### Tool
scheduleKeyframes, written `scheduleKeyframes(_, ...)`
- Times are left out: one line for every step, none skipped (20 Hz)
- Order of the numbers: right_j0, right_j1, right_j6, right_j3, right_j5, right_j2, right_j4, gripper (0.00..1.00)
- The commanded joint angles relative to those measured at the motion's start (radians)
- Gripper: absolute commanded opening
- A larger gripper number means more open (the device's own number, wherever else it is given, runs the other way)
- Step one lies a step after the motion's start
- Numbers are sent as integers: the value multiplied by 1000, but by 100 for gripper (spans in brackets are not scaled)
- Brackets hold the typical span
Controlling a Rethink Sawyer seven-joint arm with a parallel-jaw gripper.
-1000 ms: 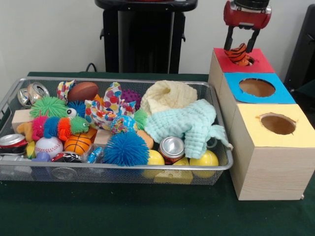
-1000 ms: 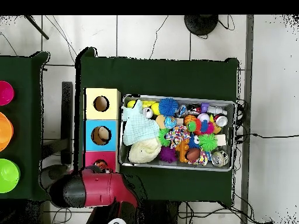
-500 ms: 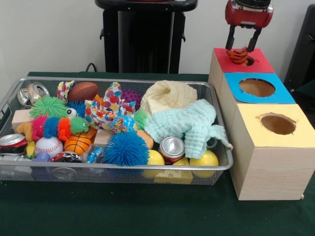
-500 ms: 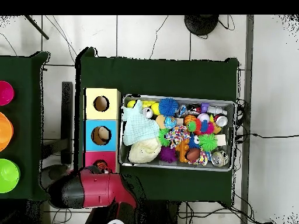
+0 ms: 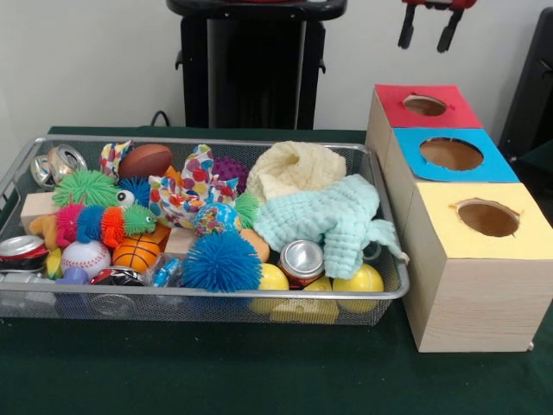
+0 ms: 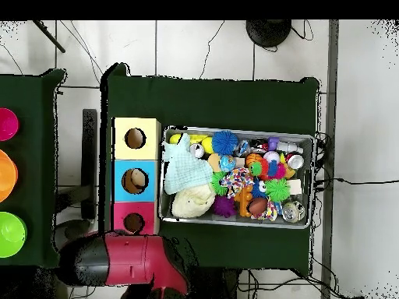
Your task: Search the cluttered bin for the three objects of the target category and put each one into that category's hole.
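1. Wire-mesh bin point(image 5: 216, 298), silver, rectangular, on the green-clothed desk point(image 5: 216, 372); heaped with soft, spiky and hard items.
2. Beside the bin: three wooden boxes in a row, each with one round hole in a coloured top. Red box point(image 5: 425, 105) farthest back, blue box point(image 5: 451, 154) in the middle, yellow box point(image 5: 486, 218) nearest the camera.
3. In the bin: two knitted cloths, a cream cloth point(image 5: 298, 169) bunched at the back and a mint cloth point(image 5: 333, 220) draped toward the boxes.
4. Spiky rubber balls: a blue ball point(image 5: 221, 261) at the bin's front, a green ball point(image 5: 85, 187) toward the far end from the boxes.
5. Two smooth yellow balls point(image 5: 363, 278) along the front wall, though the pile may hide others.
6. Dented can point(image 5: 301, 259) between the yellow balls; striped caterpillar toy point(image 5: 97, 223); baseball point(image 5: 85, 256); mini basketball point(image 5: 136, 252).
7. Hand point(image 5: 425, 28) high above the red box, two dark fingers spread, gripping nothing.
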Motion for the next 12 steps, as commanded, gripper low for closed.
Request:
scheduleKeyframes(-74, -80, 3, -98, 205, 7, -75, 100)
scheduleKeyframes(-87, -78, -9, -103, 206, 13, -81, 100)
scheduleKeyframes(-104, -74, -21, -105, 200, 20, -87, 100)
scheduleKeyframes(-121, -70, -33, -106, 194, 28, -92, 100)
scheduleKeyframes(-139, -62, -45, -113, 186, 37, -99, 100)
scheduleKeyframes(-157, -56, -58, -113, 176, 47, -103, 100)
scheduleKeyframes(-178, -50, -73, -114, 167, 58, -109, 100)
scheduleKeyframes(-197, -43, -88, -115, 156, 68, -115, 100)
scheduleKeyframes(-217, -37, -102, -112, 143, 77, -121, 100)
scheduleKeyframes(-238, -32, -116, -110, 129, 87, -127, 100)
scheduleKeyframes(-258, -25, -129, -106, 112, 96, -135, 100)
scheduleKeyframes(-278, -16, -138, -106, 98, 106, -143, 100)
